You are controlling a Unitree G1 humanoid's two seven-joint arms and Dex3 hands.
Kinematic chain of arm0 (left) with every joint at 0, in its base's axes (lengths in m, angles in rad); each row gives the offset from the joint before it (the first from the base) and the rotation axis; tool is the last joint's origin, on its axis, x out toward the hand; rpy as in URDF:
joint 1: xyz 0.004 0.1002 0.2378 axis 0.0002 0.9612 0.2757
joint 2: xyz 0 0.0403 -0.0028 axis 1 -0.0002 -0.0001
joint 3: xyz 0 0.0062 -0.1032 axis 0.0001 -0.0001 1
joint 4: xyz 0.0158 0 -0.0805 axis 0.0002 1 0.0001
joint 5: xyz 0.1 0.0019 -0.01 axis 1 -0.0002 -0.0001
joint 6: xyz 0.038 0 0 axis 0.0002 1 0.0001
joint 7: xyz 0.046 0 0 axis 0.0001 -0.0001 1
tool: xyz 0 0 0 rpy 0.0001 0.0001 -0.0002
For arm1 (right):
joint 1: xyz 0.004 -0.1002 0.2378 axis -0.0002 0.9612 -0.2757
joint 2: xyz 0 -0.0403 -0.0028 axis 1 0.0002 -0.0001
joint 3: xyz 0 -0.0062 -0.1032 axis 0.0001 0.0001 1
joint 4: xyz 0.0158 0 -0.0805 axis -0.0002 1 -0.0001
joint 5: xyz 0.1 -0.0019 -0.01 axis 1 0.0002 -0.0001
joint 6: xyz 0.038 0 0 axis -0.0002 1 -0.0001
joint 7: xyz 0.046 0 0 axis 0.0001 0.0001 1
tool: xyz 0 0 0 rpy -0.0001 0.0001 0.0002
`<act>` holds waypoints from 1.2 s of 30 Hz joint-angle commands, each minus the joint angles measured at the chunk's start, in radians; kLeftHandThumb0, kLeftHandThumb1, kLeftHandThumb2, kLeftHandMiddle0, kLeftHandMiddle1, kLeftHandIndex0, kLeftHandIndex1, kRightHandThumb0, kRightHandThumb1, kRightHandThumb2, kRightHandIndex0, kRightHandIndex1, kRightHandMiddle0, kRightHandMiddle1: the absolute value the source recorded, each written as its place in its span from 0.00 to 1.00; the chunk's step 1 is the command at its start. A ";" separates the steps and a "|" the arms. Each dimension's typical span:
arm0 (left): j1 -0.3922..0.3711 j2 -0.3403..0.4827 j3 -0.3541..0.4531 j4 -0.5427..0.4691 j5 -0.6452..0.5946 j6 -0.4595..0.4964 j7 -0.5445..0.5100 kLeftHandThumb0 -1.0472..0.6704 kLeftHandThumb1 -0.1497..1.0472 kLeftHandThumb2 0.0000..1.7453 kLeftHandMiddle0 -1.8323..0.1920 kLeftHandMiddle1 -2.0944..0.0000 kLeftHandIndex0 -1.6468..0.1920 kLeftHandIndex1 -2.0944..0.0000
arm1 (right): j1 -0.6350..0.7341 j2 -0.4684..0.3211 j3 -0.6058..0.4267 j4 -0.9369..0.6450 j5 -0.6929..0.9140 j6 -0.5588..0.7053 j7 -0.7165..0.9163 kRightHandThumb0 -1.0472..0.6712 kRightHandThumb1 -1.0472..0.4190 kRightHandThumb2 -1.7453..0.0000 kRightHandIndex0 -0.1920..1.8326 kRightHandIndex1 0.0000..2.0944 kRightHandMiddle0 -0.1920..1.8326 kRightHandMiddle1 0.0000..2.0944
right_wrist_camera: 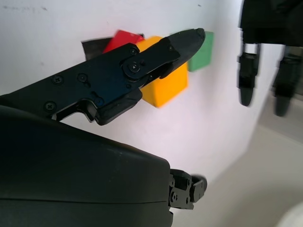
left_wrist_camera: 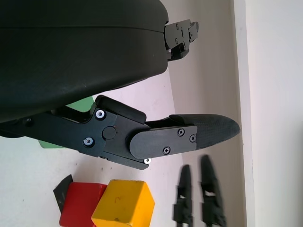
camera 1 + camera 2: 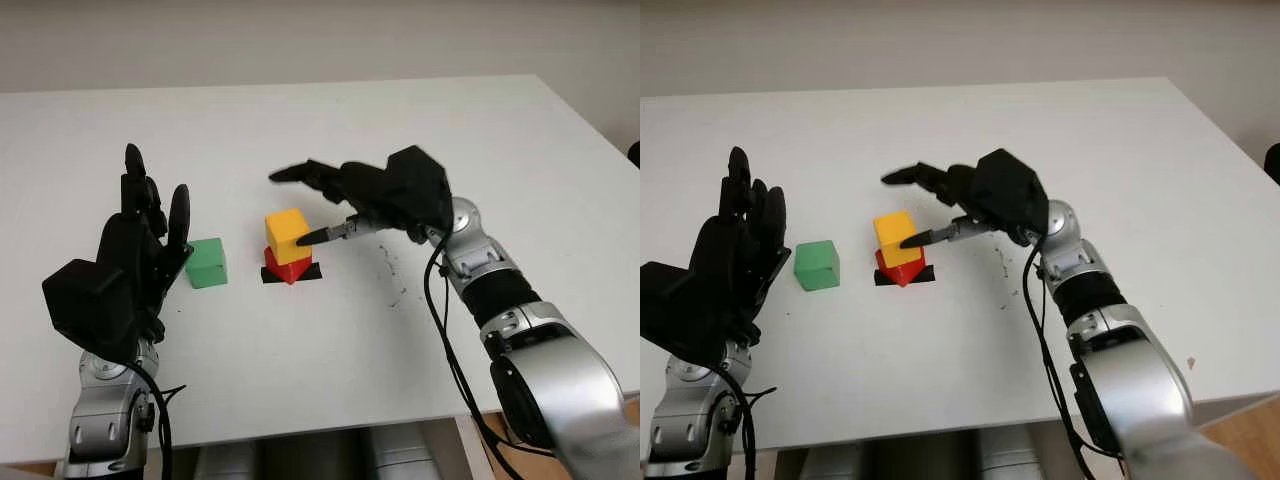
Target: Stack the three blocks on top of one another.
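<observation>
Soft, even daylight on the white table (image 3: 330,130), faint shadows under the blocks, no glare.

Table (image 3: 300,130): white, smooth, matt. Yellow block (image 3: 287,236), red block (image 3: 288,267), green block (image 3: 206,262): smooth, matt, plastic-looking. Left hand (image 3: 140,240) and right hand (image 3: 385,195): matt black plastic shells, forearm joints in brushed silver metal.
</observation>
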State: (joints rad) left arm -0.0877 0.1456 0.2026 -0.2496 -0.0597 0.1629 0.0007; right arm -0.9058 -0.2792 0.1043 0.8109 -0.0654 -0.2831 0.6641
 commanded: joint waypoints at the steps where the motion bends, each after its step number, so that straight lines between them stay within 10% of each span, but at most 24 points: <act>1: -0.008 0.007 0.005 -0.003 -0.007 -0.004 -0.004 0.18 1.00 0.30 1.00 1.00 1.00 1.00 | 0.029 -0.026 -0.024 -0.064 0.022 0.023 -0.002 0.10 0.08 0.96 0.00 0.00 0.00 0.00; 18: 0.040 0.156 0.017 -0.009 0.146 -0.053 -0.044 0.17 1.00 0.16 0.97 0.98 0.98 0.98 | 0.478 -0.039 -0.216 -0.671 0.215 0.320 -0.253 0.15 0.00 0.63 0.00 0.00 0.00 0.00; 23: 0.024 0.280 0.015 0.009 0.216 -0.029 -0.111 0.16 1.00 0.05 0.84 0.96 0.92 0.96 | 0.615 0.004 -0.250 -0.764 0.281 0.344 -0.297 0.19 0.00 0.59 0.00 0.00 0.00 0.00; 36: -0.158 0.658 -0.104 0.084 0.487 0.055 -0.374 0.10 0.88 0.02 0.94 0.98 0.81 0.95 | 0.646 0.046 -0.268 -0.786 0.369 0.452 -0.338 0.19 0.00 0.62 0.00 0.00 0.00 0.00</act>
State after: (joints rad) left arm -0.2089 0.7837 0.1181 -0.1726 0.4114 0.2155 -0.3647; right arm -0.2421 -0.2402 -0.1560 0.0305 0.2923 0.1601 0.3301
